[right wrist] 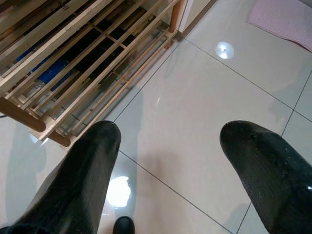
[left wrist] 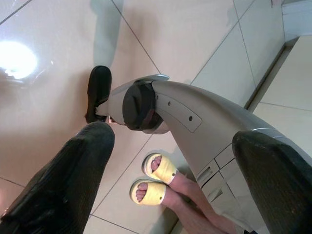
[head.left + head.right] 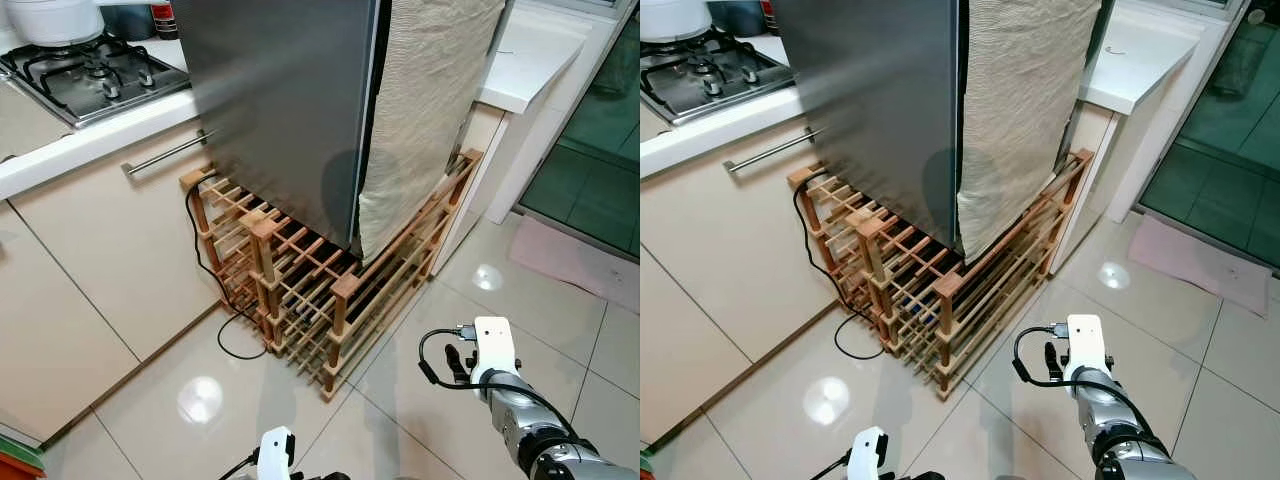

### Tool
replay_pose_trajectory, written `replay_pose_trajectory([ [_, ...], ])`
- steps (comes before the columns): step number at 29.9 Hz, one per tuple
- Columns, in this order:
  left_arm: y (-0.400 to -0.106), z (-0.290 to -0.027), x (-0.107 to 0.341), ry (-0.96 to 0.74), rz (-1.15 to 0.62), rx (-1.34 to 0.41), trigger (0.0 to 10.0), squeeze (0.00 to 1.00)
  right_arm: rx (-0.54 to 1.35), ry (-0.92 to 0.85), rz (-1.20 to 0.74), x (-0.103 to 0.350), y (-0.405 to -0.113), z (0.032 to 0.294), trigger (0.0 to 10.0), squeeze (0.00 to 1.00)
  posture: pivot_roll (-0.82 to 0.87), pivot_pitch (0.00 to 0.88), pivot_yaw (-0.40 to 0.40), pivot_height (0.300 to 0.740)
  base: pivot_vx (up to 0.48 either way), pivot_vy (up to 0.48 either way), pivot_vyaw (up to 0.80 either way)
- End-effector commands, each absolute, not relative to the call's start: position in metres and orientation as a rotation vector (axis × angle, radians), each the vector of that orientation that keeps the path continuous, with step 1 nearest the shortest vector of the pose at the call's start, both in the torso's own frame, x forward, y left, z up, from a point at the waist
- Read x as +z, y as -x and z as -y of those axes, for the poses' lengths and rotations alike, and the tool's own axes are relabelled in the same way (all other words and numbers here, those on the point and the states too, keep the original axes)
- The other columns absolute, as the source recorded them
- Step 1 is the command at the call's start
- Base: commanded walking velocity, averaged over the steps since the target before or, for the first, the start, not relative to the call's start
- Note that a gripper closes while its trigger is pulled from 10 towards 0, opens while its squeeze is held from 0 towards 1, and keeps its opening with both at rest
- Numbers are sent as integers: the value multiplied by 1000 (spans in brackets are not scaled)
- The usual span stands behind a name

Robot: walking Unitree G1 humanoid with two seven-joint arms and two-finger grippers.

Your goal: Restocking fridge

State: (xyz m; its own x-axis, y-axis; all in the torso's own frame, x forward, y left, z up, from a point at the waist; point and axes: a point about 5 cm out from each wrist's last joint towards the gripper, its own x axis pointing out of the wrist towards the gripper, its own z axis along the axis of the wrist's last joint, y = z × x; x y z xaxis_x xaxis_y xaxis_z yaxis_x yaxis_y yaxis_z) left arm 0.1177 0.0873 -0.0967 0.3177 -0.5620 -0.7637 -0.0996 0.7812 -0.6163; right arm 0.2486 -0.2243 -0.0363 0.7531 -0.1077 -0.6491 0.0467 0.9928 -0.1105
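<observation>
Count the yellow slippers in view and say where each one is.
2. Both show in the left wrist view, on a person's feet on the tiled floor behind the robot: one yellow slipper, the other right beside it, nearly touching. Others may be hidden.

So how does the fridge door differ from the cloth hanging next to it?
The fridge door is smooth, dark grey metal with a dull sheen; the cloth is pale cream with a crinkled texture. The door is a flat rigid panel, while the cloth drapes loosely with a curved lower edge. Both hang down over the wooden rack.
</observation>
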Motion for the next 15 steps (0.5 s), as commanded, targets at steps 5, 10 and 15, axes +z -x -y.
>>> replay_pose_trajectory([
  [5, -295, -119, -3, -75, -552, -221, 10000, 0, -98, 92, -711, -35, -248, 229, 10000, 0, -77, 0, -2, 727, 0, 0, 0],
  [10, -295, -119, -3, -75, -552, -221, 10000, 0, -98, 92, -711, -35, -248, 229, 10000, 0, -77, 0, -2, 727, 0, 0, 0],
  [15, -295, -119, -3, -75, -552, -221, 10000, 0, -98, 92, -711, -35, -248, 229, 10000, 0, -77, 0, -2, 727, 0, 0, 0],
])
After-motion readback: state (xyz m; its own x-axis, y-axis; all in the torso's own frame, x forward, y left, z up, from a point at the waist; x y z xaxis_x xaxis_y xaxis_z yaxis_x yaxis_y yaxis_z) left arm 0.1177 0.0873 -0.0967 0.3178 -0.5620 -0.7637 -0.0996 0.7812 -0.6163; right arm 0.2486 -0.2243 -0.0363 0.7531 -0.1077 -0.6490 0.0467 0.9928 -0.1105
